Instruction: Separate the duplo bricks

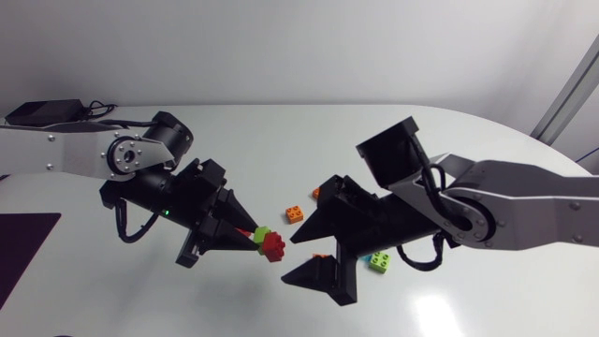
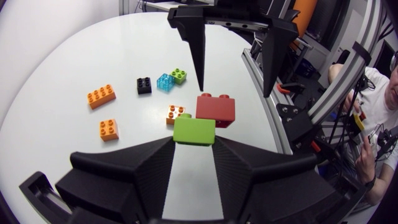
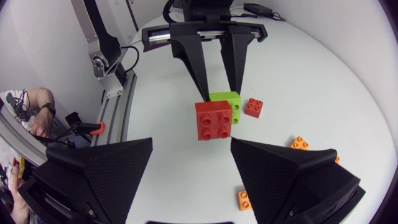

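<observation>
Green brick (image 2: 194, 131) and red brick (image 2: 216, 109) sitting joined, red one on the end pointing away from left gripper (image 2: 196, 144). Rear of green brick lying hidden between left fingers; join reading poorly in head view. Small orange brick (image 2: 174, 114) showing only partly behind pair. Left gripper clamping green brick from both sides, holding pair above table (image 2: 62, 50). Right gripper (image 3: 191, 149) standing wide apart, touching nothing; red brick hanging just ahead of its fingertips. Black brick (image 2: 144, 85) and blue brick (image 2: 165, 81) lying side by side on table beyond.
</observation>
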Action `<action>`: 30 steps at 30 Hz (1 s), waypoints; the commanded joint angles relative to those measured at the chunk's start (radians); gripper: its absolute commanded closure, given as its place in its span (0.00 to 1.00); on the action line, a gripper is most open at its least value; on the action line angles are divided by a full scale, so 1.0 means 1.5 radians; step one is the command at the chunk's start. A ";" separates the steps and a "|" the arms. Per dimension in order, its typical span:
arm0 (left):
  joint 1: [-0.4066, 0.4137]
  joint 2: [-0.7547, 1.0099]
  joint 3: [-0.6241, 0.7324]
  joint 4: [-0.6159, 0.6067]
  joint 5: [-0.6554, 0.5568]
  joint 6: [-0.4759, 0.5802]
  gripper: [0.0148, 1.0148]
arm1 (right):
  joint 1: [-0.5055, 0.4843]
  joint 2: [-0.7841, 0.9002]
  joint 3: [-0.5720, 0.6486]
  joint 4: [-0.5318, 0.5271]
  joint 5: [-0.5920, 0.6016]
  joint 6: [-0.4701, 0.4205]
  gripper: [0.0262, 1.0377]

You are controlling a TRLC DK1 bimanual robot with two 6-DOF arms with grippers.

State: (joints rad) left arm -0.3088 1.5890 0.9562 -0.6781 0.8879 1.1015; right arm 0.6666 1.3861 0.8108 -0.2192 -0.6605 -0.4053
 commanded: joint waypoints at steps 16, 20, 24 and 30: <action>-0.018 -0.021 0.044 -0.046 0.050 -0.027 0.70 | -0.006 0.018 0.034 -0.011 -0.020 0.000 0.20; -0.023 -0.026 0.042 -0.051 0.052 -0.027 0.70 | -0.004 0.018 0.036 -0.010 -0.020 0.001 0.24; -0.027 -0.027 0.041 -0.054 0.054 -0.026 0.70 | 0.000 0.019 0.036 -0.006 -0.020 0.007 0.28; -0.030 -0.030 0.035 -0.059 0.058 -0.024 0.70 | 0.002 0.017 0.035 -0.003 -0.020 0.010 0.44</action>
State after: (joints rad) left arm -0.3454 1.5612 0.9897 -0.7525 0.9588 1.0782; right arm 0.6621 1.3960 0.8429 -0.2260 -0.6815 -0.4046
